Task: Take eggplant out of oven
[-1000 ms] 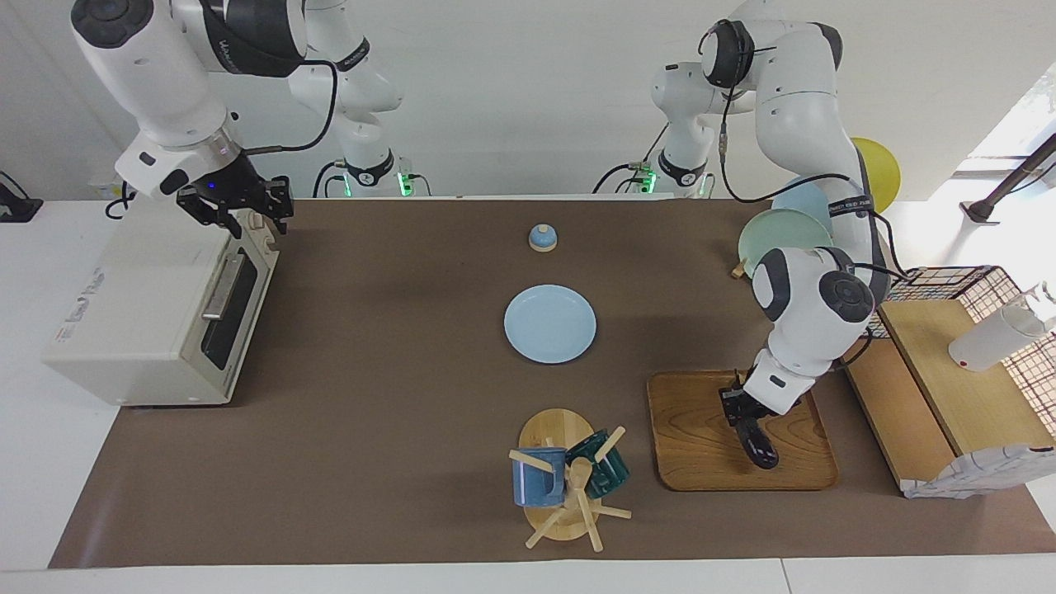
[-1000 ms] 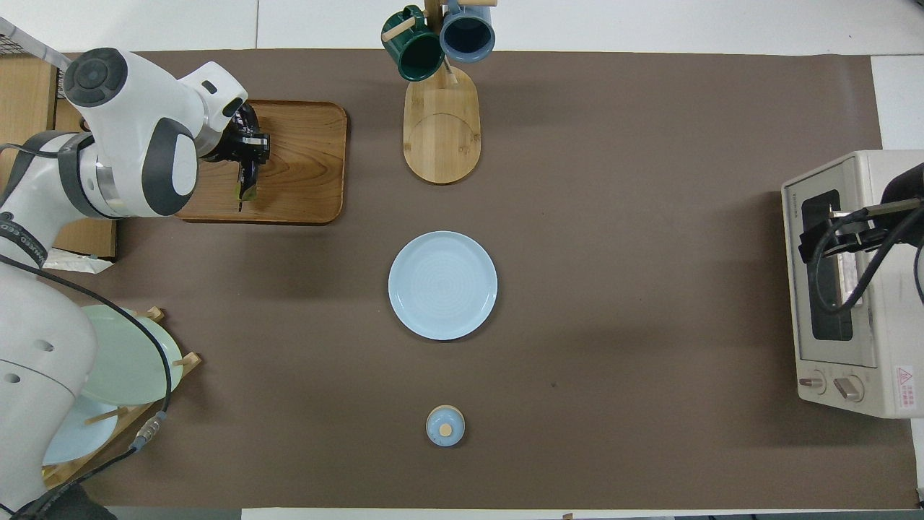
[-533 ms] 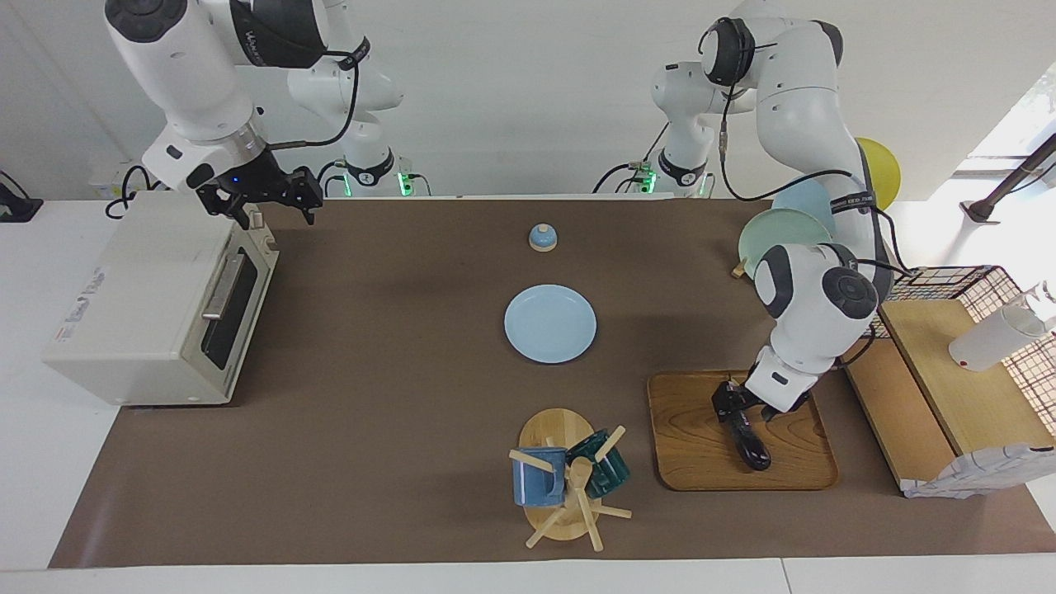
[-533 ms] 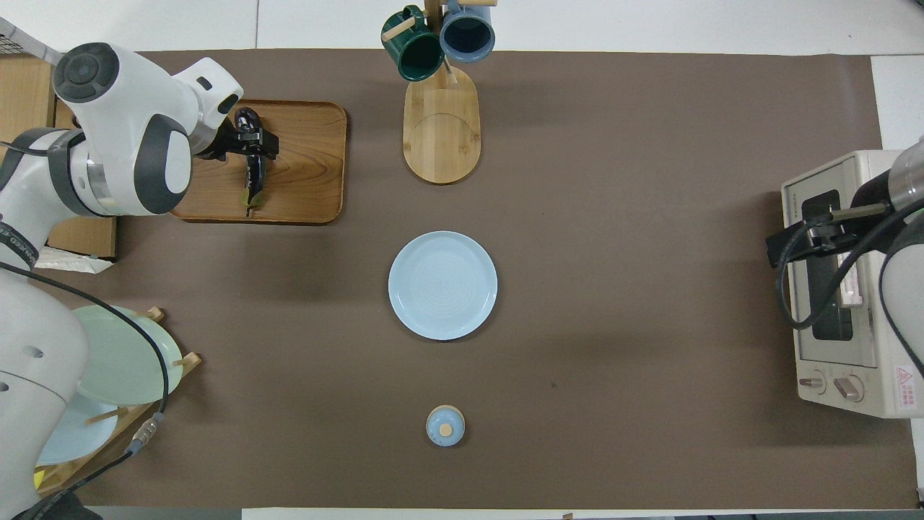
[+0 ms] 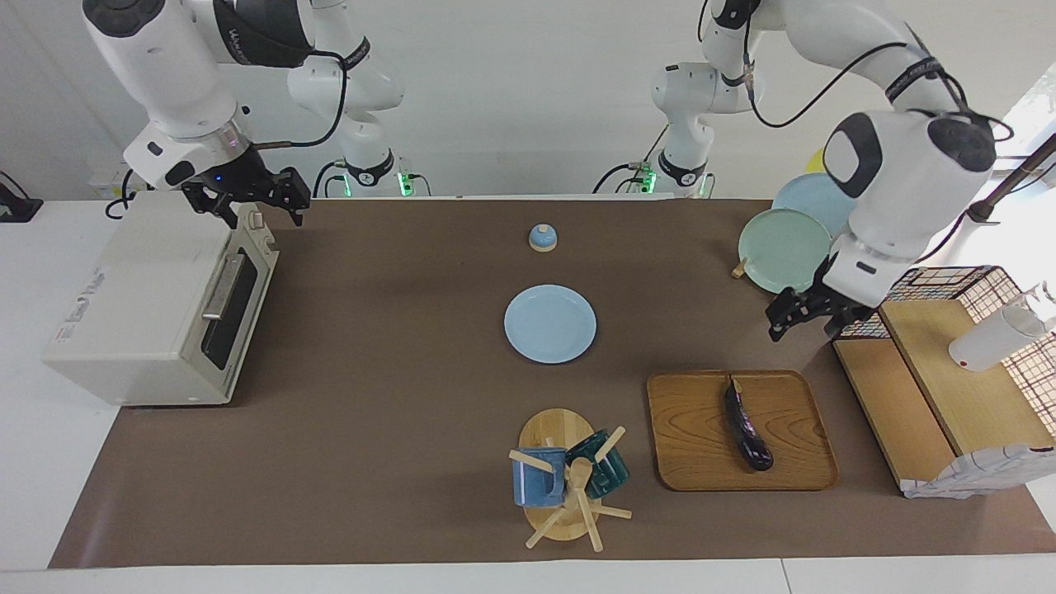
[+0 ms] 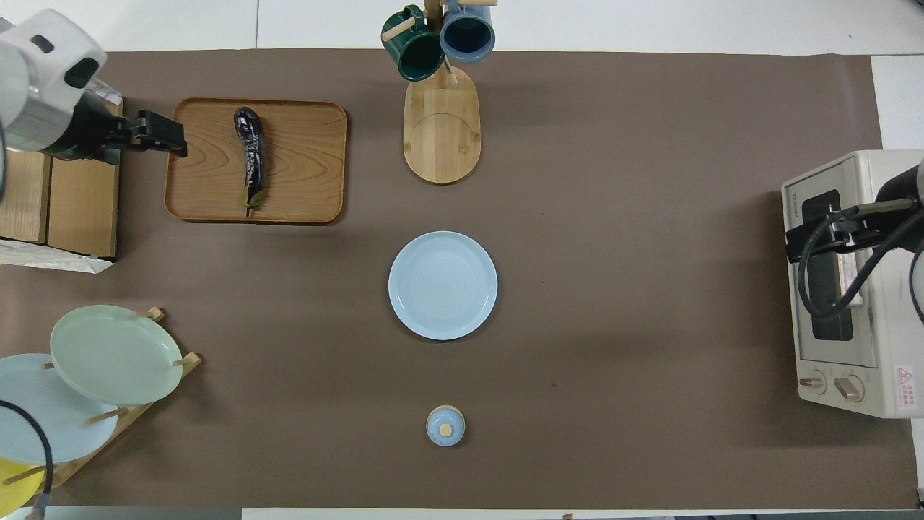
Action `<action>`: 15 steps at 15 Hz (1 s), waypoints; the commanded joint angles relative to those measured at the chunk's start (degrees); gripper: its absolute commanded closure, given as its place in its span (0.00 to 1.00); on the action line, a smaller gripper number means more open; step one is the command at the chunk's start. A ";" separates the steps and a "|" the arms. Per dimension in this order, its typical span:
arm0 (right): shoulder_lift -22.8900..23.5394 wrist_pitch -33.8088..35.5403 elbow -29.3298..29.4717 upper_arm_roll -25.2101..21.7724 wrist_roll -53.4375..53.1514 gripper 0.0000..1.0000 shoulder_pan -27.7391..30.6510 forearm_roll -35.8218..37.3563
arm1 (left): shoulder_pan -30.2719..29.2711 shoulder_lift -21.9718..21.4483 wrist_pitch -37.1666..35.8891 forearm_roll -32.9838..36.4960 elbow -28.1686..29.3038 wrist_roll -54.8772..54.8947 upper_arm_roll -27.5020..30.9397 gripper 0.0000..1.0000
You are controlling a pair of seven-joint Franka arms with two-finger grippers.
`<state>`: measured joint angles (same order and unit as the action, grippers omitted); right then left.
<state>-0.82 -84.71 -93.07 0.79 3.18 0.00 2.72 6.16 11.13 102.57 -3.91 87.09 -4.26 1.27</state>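
The eggplant (image 5: 747,425) (image 6: 249,159), long and dark purple, lies loose on a wooden tray (image 5: 693,462) (image 6: 303,195) toward the left arm's end of the table. My left gripper (image 5: 800,326) (image 6: 170,137) hangs open and empty in the air over that tray's edge beside the wooden shelf. The cream-white oven (image 5: 140,305) (image 6: 844,289) stands at the right arm's end with its dark glass door shut. My right gripper (image 5: 252,210) (image 6: 798,244) is open and empty, up over the oven's front top edge, near the corner closest to the robots.
A light-blue plate (image 5: 550,323) (image 6: 442,285) lies mid-table, with a small blue lid (image 5: 542,238) nearer the robots. A mug stand (image 5: 569,478) with two mugs is farther out. A plate rack (image 5: 784,239) and a wooden shelf (image 5: 932,396) stand at the left arm's end.
My left gripper opened, let the eggplant go on the tray, then rose and drew back toward the shelf. My right gripper opened and shifted slightly over the oven's top.
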 commanded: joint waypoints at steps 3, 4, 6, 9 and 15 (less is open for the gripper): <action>-0.32 0.34 0.43 0.00 -0.19 0.00 0.70 -1.93 | -0.01 -9.71 -12.11 1.36 2.56 -1.28 0.05 0.00; -0.41 0.77 0.78 0.09 -0.28 0.00 0.79 -1.76 | -0.01 -11.03 -13.87 1.36 3.52 -1.89 0.05 0.00; -0.41 0.95 1.05 0.00 -0.37 0.00 0.61 -1.84 | -0.10 -14.01 -15.73 1.36 6.76 -2.33 0.05 0.00; -0.50 0.17 1.05 0.17 -0.20 0.00 0.44 -1.85 | -1.41 -17.80 -15.12 1.36 12.83 -2.78 -0.66 0.00; -0.85 0.17 0.79 0.26 -0.02 0.00 0.44 -1.85 | -6.60 -16.23 -12.74 1.28 10.57 -2.51 -8.21 0.00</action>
<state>-0.99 -84.60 -92.26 0.89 3.18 0.05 2.67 2.09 -4.95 88.62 -3.35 98.02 -6.37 -3.96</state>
